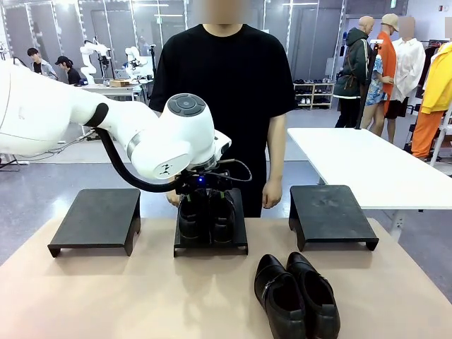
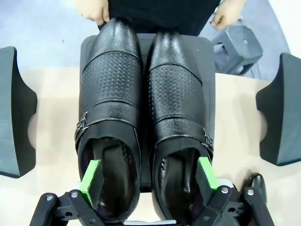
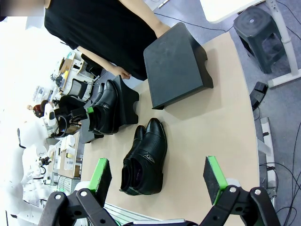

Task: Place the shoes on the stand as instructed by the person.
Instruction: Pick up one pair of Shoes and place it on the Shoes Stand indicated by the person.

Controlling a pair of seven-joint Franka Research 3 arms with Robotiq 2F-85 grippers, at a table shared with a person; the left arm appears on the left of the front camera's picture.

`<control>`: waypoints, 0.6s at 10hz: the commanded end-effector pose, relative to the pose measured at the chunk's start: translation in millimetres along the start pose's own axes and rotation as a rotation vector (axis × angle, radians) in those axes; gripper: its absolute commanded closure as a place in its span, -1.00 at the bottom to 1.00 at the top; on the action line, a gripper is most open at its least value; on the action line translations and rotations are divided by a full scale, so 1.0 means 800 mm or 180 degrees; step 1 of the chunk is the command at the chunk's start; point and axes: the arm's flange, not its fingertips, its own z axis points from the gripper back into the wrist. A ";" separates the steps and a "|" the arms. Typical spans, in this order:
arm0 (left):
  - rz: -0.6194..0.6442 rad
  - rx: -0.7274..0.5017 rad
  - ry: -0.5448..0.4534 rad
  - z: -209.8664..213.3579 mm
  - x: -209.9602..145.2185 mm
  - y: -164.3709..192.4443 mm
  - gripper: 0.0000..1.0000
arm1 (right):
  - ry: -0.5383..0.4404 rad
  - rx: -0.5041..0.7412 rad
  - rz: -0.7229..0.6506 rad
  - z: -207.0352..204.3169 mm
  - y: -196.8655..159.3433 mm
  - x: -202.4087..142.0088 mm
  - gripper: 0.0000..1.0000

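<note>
In the front view the left gripper (image 1: 205,189) reaches in over the middle stand (image 1: 239,226), where the first pair (image 1: 206,217) sits side by side, toes pointing to the far side where the person (image 1: 226,85) stands. The left stand (image 1: 97,219) and right stand (image 1: 330,214) carry nothing. The second pair (image 1: 296,296) lies on the bench (image 1: 127,296), near and to the right. In the left wrist view the fingers are wide apart. One green pad (image 2: 89,176) is down inside one shoe's opening and the other is inside its neighbour's, each near the outer wall. Nothing is squeezed between them, so the first pair looks set down and released. In the right wrist view the right gripper (image 3: 157,176) hangs above the near edge of the bench with its fingers apart and nothing between them, and the second pair lies just beyond. That pair probably goes next, to whichever stand the person indicates. The glossy leather will likely be slippery over the toes and stiff around the heel and collar, and the shoes seem fairly light. The surest hold is probably one finger in each opening, pinching the two inner collar walls together so that both shoes lift as one.
</note>
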 end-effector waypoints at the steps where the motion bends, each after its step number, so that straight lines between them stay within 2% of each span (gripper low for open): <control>1: -0.0043 -0.0077 0.0005 0.008 -0.005 0.002 -1.00 | -0.0008 0.0023 -0.0011 0.001 -0.002 -0.001 -1.00; 6: 0.0000 0.0000 0.0000 0.000 0.000 0.000 -1.00 | -0.0008 0.0023 -0.0011 0.001 -0.002 -0.001 -1.00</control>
